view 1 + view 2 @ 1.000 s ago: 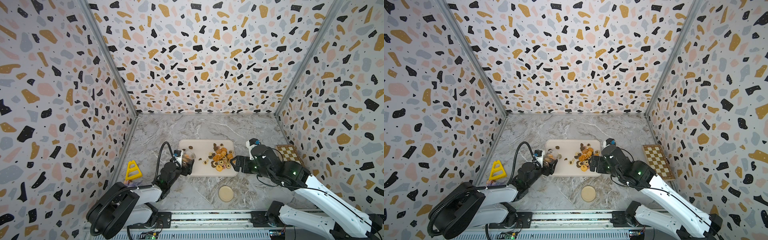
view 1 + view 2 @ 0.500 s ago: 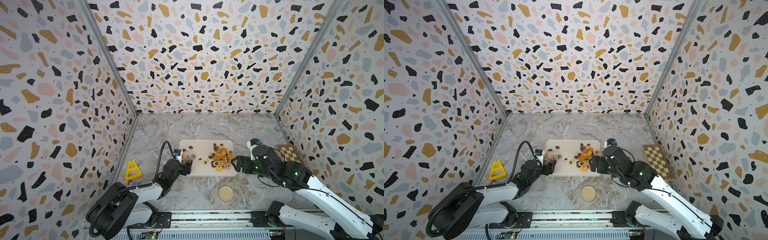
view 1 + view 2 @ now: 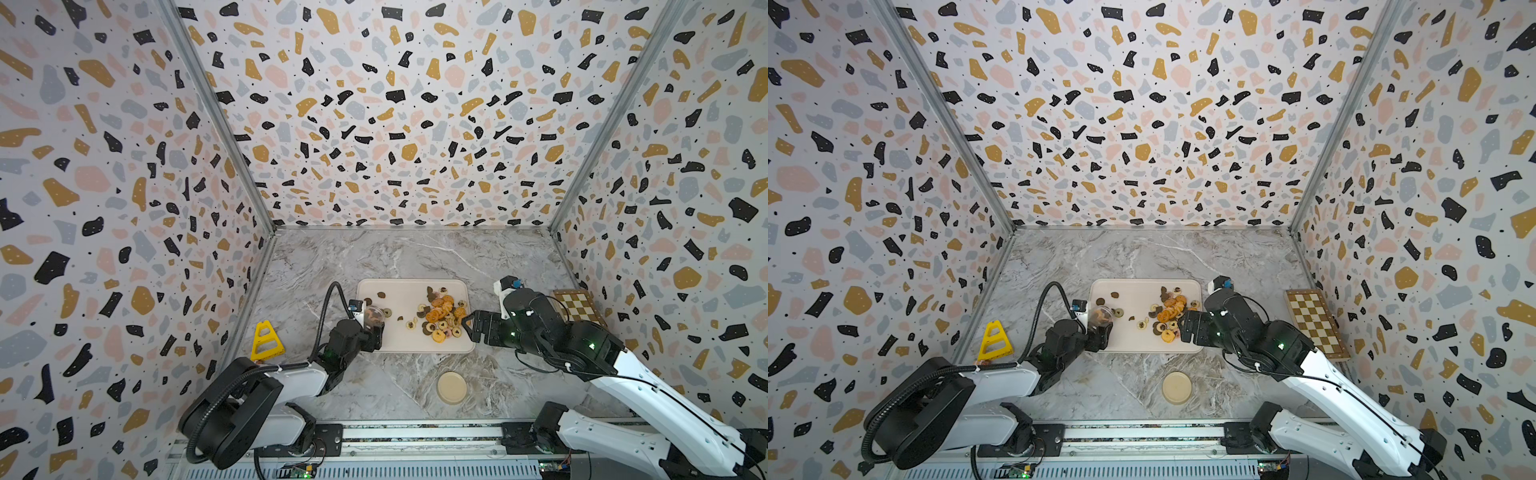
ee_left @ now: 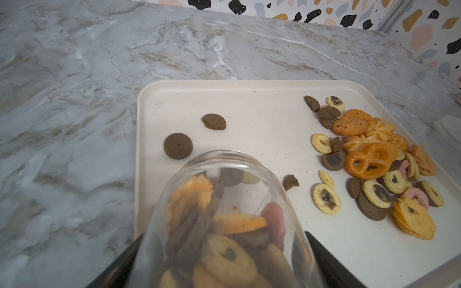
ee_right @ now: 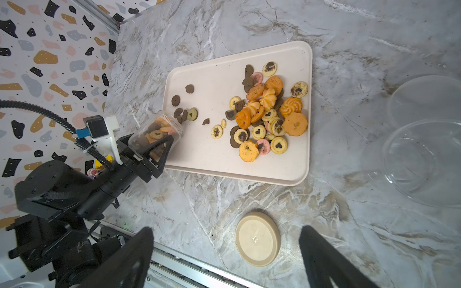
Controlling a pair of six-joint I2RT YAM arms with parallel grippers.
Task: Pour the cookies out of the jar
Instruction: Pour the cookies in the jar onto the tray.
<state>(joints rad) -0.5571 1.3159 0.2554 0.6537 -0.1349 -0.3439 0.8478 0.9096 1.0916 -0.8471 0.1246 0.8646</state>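
Observation:
A clear jar [image 3: 374,318] [image 3: 1100,316] lies tilted, its mouth low over the left part of a cream tray [image 3: 403,295] [image 5: 212,154]. My left gripper [image 4: 224,234] [image 5: 159,142] is shut on the jar [image 4: 224,199] [image 5: 157,132], one black finger on each side. Several cookies [image 4: 232,249] remain inside it. A pile of orange, brown, cream and pink cookies [image 3: 440,316] [image 3: 1169,316] [image 5: 267,112] lies on the tray's right part, with a few loose ones near the jar mouth. My right gripper [image 3: 467,326] [image 5: 225,229] is open and holds nothing, just off the tray's right edge.
A round beige lid [image 3: 451,387] [image 5: 257,239] lies on the marble in front of the tray. A yellow triangular piece [image 3: 266,340] stands by the left wall, and a chessboard [image 3: 579,307] lies by the right wall. Clear plastic bowls [image 5: 424,162] sit near the right arm.
Hardly anything: the left wrist has edged a little toward the tray with the jar still in its grip. The right arm has not moved.

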